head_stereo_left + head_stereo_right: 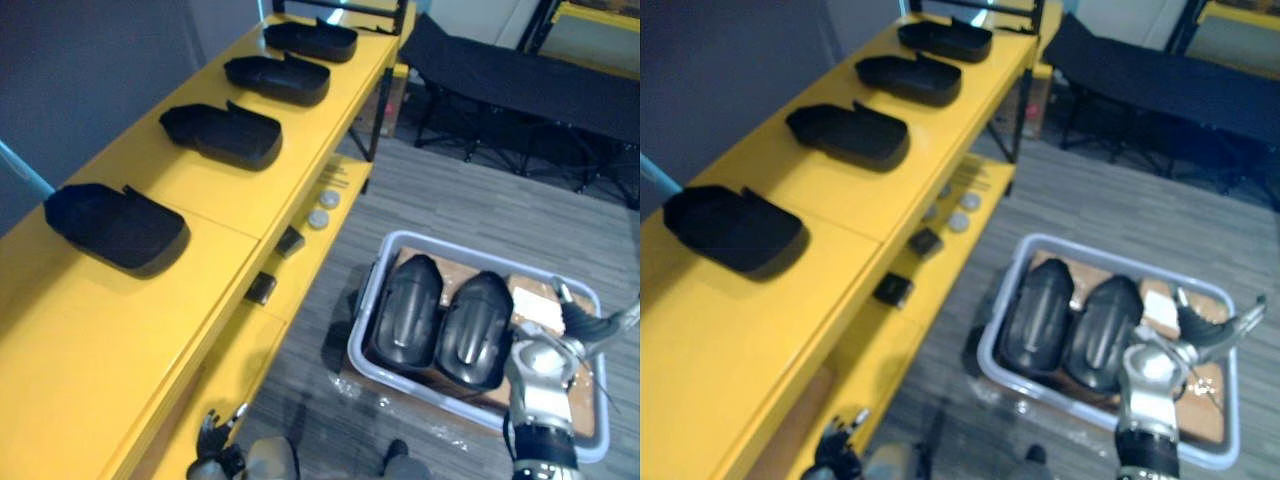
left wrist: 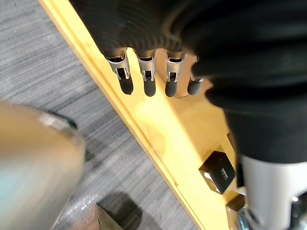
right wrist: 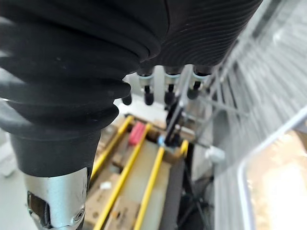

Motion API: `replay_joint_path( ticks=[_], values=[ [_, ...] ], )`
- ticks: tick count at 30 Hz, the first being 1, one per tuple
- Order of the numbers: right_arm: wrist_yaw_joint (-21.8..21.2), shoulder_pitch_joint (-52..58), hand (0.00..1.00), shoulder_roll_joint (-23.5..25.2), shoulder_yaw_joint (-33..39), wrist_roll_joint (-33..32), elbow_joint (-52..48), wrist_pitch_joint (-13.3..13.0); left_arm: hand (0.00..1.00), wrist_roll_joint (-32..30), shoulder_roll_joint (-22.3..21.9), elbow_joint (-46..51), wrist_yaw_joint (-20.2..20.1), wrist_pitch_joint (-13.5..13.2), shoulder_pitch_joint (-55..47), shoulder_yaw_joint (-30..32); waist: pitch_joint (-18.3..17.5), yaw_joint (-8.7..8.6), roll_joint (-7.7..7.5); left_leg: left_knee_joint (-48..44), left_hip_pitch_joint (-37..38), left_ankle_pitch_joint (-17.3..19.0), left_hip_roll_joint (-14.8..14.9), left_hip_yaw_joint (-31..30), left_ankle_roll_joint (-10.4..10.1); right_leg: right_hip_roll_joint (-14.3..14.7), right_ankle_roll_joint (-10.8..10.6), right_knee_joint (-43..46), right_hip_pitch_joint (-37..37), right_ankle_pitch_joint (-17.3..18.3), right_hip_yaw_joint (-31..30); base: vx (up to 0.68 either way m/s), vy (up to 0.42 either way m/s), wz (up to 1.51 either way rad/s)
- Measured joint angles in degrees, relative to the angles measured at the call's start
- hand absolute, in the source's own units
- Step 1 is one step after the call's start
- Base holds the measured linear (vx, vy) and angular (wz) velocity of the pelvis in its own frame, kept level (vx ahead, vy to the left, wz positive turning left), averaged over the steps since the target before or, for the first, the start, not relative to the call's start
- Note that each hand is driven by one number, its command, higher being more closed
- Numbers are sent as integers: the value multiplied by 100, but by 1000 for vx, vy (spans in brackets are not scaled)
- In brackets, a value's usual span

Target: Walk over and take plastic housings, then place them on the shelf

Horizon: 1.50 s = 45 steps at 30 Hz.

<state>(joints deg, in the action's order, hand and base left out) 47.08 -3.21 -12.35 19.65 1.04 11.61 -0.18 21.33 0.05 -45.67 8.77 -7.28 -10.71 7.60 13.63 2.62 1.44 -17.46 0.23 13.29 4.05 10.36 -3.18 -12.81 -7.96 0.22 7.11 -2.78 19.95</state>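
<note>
Housings [image 1: 408, 310] in bin [image 1: 362, 318] (two) | right hand [image 1: 585, 328] fingers spread | left hand [image 2: 149, 79] fingers relaxed

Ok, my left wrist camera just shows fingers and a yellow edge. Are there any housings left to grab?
Observer: Yes, two plastic housings lie side by side in a grey bin on the floor.
Operator: Where's my other hand?
Observer: The right hand is over the bin's right end, fingers straight, holding nothing.
Operator: Any on the shelf?
Observer: Four black housings sit in a row on the yellow shelf.
</note>
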Motion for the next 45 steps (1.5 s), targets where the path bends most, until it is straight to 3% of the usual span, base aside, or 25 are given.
replay_joint_path(
  ticks=[3, 5, 8, 10, 11, 12, 13, 14, 16, 19, 20, 23, 26, 28, 30, 32, 33, 36, 39, 40, 45],
  values=[
    [-259, 320, 0, 169, -118, -4, 8, -136, 0, -178, 24, -43, 131, 30, -61, -7, -176, -4, -69, 296, 73, -130, -13, 10, -8, 8, 21, 65, -101, 56, -5, -58, -61, -6],
    [-388, 361, 0, 275, -350, -4, 12, -143, 0, -394, 71, -69, 243, 112, -43, -58, -202, -9, -107, 275, 77, -83, 0, 54, 38, -80, -25, 625, -335, 392, -78, -30, -31, -8],
    [-475, 448, 0, 579, -967, 0, 67, -143, 0, -419, 365, -67, 528, 168, -17, -137, -260, 23, -325, -3, 81, 46, 87, -52, -43, -194, -36, 1305, -477, 641, 86, 4, -16, 7],
    [-474, 358, 0, 630, -1297, 49, 111, -187, 0, -413, 424, -62, 643, 167, -20, 111, -283, 120, -331, -149, 53, 128, 249, -70, -57, -127, 214, 1329, -452, 463, 288, -8, 12, -3],
    [-460, 247, 0, 631, -1419, 115, 219, -219, 0, -415, 427, -64, 670, 154, -60, 341, -291, 194, -319, -146, 24, 143, 357, -85, -45, -14, 477, 1320, -466, 237, 396, -31, 39, -6],
    [-458, 183, 0, 635, -1443, 149, 255, -227, 0, -415, 438, -66, 679, 152, -82, 438, -294, 233, -314, -126, 20, 162, 408, -90, -12, 29, 521, 1301, -489, 109, 405, -16, 76, -6],
    [-449, 2, 0, 635, -1465, 173, 262, -242, 0, -406, 485, -78, 683, 139, -119, 690, -304, 304, -303, -60, 39, 140, 526, -100, 10, 153, 722, 1198, -517, -195, 411, 6, 75, -2],
    [-449, -79, 0, 635, -1485, 193, 269, -246, 0, -392, 527, -91, 678, 129, -149, 767, -291, 317, -284, -34, 35, 116, 553, -101, 16, 172, 787, 1194, -536, -254, 411, 18, 75, 5],
    [-457, -326, 0, 635, -1537, 203, 275, -256, 0, -376, 734, -253, 633, 74, -232, 958, -384, 351, -438, 83, 65, -9, 602, -114, -33, 181, 861, 1288, -610, -270, 394, 28, 27, 14],
    [-472, -442, 0, 618, -1518, 212, 280, -347, 0, -358, 923, -316, 603, 5, -273, 1011, -454, 396, -551, 258, 55, -133, 595, -297, -124, 208, 705, 1279, -594, -165, 336, 78, -63, 39],
    [-485, -435, 0, 617, -1516, 209, 293, -352, 0, -328, 920, -333, 560, -40, -220, 1006, -475, 398, -582, 307, 0, -215, 587, -479, -211, 288, 542, 1065, -454, -78, 303, 107, -127, 51],
    [-606, -442, 0, 584, -1459, 206, 305, -345, 0, -227, 690, -358, 450, -89, -169, 999, -511, 453, -648, 310, -132, -373, 565, -730, -382, 415, 298, 592, -71, 278, 384, 124, -238, 53],
    [-643, -489, 0, 357, -1407, 224, 300, -290, 0, -98, 212, -554, 421, -103, -179, 974, -384, 444, -457, 274, -227, -565, 677, -894, -472, 597, 266, 359, 187, 550, 574, 25, -241, 45],
    [-566, -455, 0, 304, -1206, 257, 259, -194, 0, -114, 9, -572, 370, -118, -233, 971, -288, 425, -410, 264, -320, -771, 748, -966, -471, 738, 305, 161, 314, 572, 719, -49, -232, 44],
    [-471, -284, 0, 245, -908, 254, 13, -143, 0, -218, -5, -570, 362, -144, -313, 906, -248, 406, -310, 162, -425, -865, 901, -631, -460, 843, 390, 117, 308, 623, 804, -79, -158, 22],
    [-449, -147, 0, 168, -695, 254, -154, -123, 0, -223, -28, -569, 351, -159, -416, 868, -234, 320, -293, 104, -421, -793, 903, -315, -328, 778, 432, 187, 200, 650, 783, -65, 8, -16],
    [-447, -79, 0, 45, -455, 254, -280, -127, 0, -369, -38, -568, 340, -230, -502, 716, -290, 169, -165, 284, -388, -782, 828, -121, -303, 729, 414, 332, -20, 639, 645, -46, 90, -25],
    [-451, 201, 0, 39, -158, 182, -322, -120, 0, -655, 58, -568, 326, -260, -376, 564, -201, -42, -93, 744, -192, -849, 722, -14, -423, 628, 314, 388, -108, 562, 580, -50, 114, -8],
    [-451, 412, 0, 200, -193, 155, -322, -98, 0, -887, 194, -565, 266, -256, -285, 441, -150, -32, -212, 1061, 86, -933, 584, 254, -389, 509, 242, 346, -119, 467, 340, -53, 102, -36],
    [-270, 493, 0, 251, -218, 93, -317, -3, 0, -985, 317, -553, 229, -247, -166, 293, -190, -86, -268, 1318, 73, -1060, 448, 288, -338, 424, 203, 282, -232, 423, 315, -67, 86, -8],
    [419, 228, 0, 273, 628, -635, 552, 123, 0, -1110, 418, -489, 119, -158, 308, -235, -63, -142, -217, 1737, -236, -1417, 124, 268, -149, 206, 107, 214, -684, 174, 324, -58, 78, 9]
  ],
)
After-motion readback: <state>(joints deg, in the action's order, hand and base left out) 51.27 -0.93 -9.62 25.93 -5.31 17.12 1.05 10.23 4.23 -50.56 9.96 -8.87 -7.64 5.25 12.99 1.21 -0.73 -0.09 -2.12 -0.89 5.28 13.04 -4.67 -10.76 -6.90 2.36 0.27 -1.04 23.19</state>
